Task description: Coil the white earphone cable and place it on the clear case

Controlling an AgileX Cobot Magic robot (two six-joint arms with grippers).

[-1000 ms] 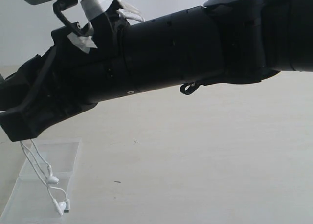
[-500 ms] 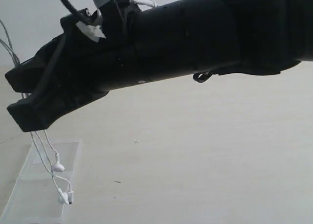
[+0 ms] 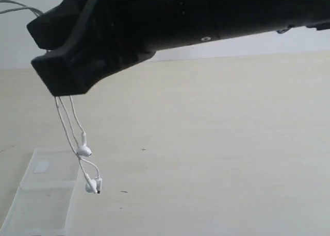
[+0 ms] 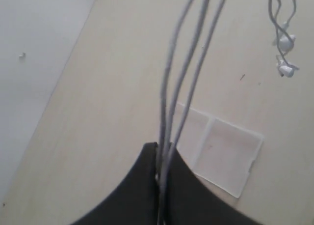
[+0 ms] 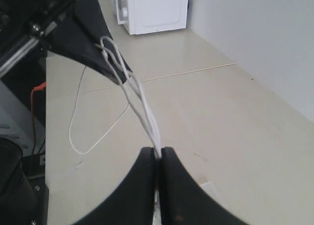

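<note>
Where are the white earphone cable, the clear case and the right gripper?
white earphone cable [image 3: 84,151], exterior view, on the upper of the two dangling earbuds.
clear case [image 3: 45,210], exterior view, on the bare half lower in the picture.
right gripper [image 5: 158,155], right wrist view, where the fingertips pinch the cable strands.

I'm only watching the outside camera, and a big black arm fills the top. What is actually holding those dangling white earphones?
Observer: The right wrist view shows the right hand shut on several strands of the cable.
Visitor: Only that one hand?
Observer: No. The left hand is shut on the same strands, which run taut between the two hands.
Visitor: And the clear box at the edge of my screen?
Observer: The left wrist view shows the whole case, both halves lying flat, with the earbuds hanging off to one side of it.
</note>
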